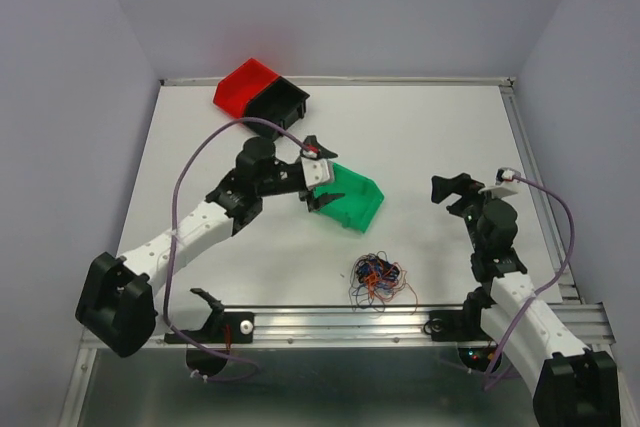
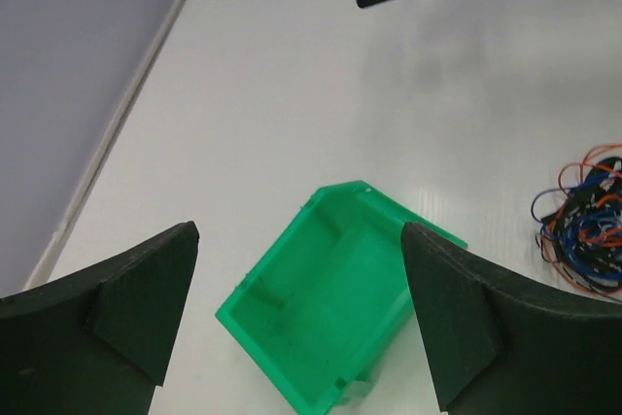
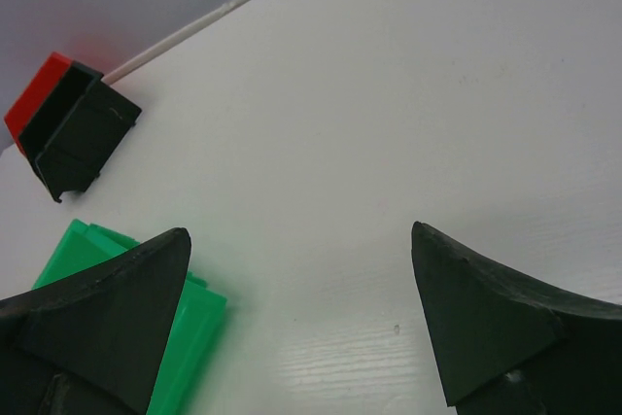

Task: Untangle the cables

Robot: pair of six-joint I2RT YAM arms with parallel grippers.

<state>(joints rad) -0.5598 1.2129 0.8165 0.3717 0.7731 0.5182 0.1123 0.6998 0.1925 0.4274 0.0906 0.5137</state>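
- the small messy ball of very thin red, orange, black and blue cables (image 1: 378, 279) lies on the flat white table (image 1: 420, 137), near the front edge, between the two arms.
- nothing holds it.
- it looks like no wire has been pulled out yet, so the job is right at the start.
- to do this step well, i think a claw should come down on one loop that sticks out at the side of the ball, pinch just that one wire and lift slowly.
- the other claw could press the rest down so the whole ball does not come up too.
- the open green plastic bin (image 1: 350, 197) sits just behind the ball, apart from it.
- the left claw (image 1: 320, 173) hangs over that bin, spread wide and holding nothing.
- the right claw (image 1: 452, 195) is up in the air off to the right, also spread wide and holding nothing.
- far back, a red plastic bin (image 1: 240, 87) and a black plastic bin (image 1: 282, 104) touch side by side.
- count: one ball of cables (too many thin wires to count), three bins, two arms, two claws.
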